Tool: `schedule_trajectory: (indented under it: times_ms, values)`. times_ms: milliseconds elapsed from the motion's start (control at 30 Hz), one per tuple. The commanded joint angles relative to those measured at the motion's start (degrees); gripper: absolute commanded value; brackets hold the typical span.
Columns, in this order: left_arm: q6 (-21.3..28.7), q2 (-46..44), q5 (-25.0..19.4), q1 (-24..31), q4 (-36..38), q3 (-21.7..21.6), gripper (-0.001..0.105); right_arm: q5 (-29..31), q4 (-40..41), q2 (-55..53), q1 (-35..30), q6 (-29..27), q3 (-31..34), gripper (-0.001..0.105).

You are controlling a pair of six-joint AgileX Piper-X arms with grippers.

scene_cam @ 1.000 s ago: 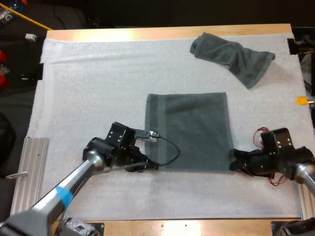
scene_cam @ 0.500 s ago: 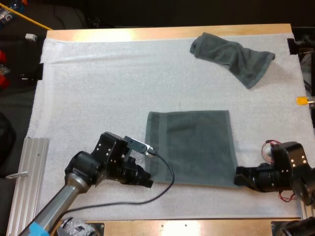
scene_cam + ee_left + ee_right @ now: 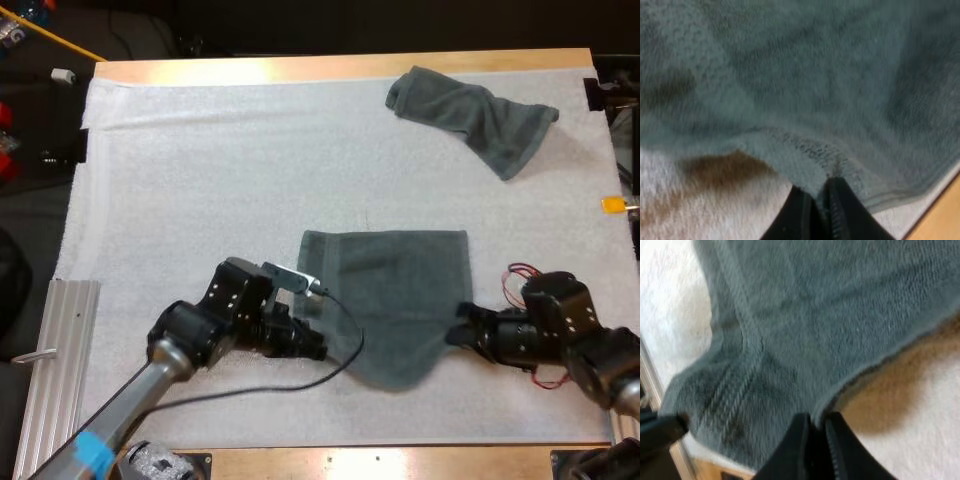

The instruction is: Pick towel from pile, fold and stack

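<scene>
A dark grey-green towel (image 3: 392,296) lies spread on the white mat, its near edge lifted and sagging in the middle. My left gripper (image 3: 318,349) is shut on the towel's near left corner; the left wrist view shows the fingers (image 3: 837,212) pinching the hem of the towel (image 3: 805,90). My right gripper (image 3: 462,337) is shut on the near right corner, and the right wrist view shows its fingers (image 3: 799,445) clamped on the edge of the towel (image 3: 830,315). A second, crumpled towel (image 3: 472,115) lies at the far right of the mat.
The white mat (image 3: 200,180) covers most of the wooden table (image 3: 300,68). A ribbed metal rail (image 3: 55,350) lies along the mat's left side. Open mat stretches between the two towels and to the left.
Both grippers have drawn the towel toward the near side, then lifted its near corners and moved them inward, so the near edge now droops between them. The crumpled towel has not moved.
</scene>
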Motion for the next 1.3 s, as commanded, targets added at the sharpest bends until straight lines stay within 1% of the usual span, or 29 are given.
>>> schedule_trajectory:
  times_ms: [0,133,333,433,500,700,767,933,1133,1267]
  values:
    - [-1.0,1.5,0.4,0.2,-2.0,0.1,0.0,0.7,-2.6,1.7,-0.1,1.6,-0.3,0.0]
    - [-2.5,6.0,0.1,1.9,-3.3,-1.2,0.0,2.5,-8.5,6.3,-0.1,5.9,-0.3,0.0]
    - [-3.3,10.7,0.4,6.8,-5.9,-4.6,0.0,5.5,-16.5,11.6,-0.1,11.1,-0.3,0.0]
    - [-3.3,12.8,2.0,9.2,-6.4,-6.5,0.0,8.1,-20.2,13.2,-0.1,13.3,-0.3,0.0]
    - [-3.3,14.5,3.6,11.0,-7.1,-7.8,0.0,10.4,-22.4,13.9,-0.1,15.9,-0.3,0.0]
    - [-3.3,19.3,7.1,14.1,-9.1,-9.9,0.0,16.0,-26.0,15.0,-0.1,20.3,-0.2,0.0]
    - [-3.3,20.5,8.3,14.6,-10.1,-9.9,0.0,18.2,-26.2,15.0,-0.2,21.0,-0.2,0.0]
    - [-3.2,22.9,8.3,14.8,-11.9,-9.9,0.0,22.3,-26.5,15.0,-0.3,21.2,-0.2,0.0]
    - [-3.2,23.4,8.3,14.8,-17.0,-9.9,0.0,26.9,-29.5,15.0,-0.3,21.2,-0.2,0.0]
    - [-3.3,23.4,6.3,14.8,-18.9,-9.9,0.0,29.1,-30.0,15.5,-0.3,21.2,-0.2,0.0]
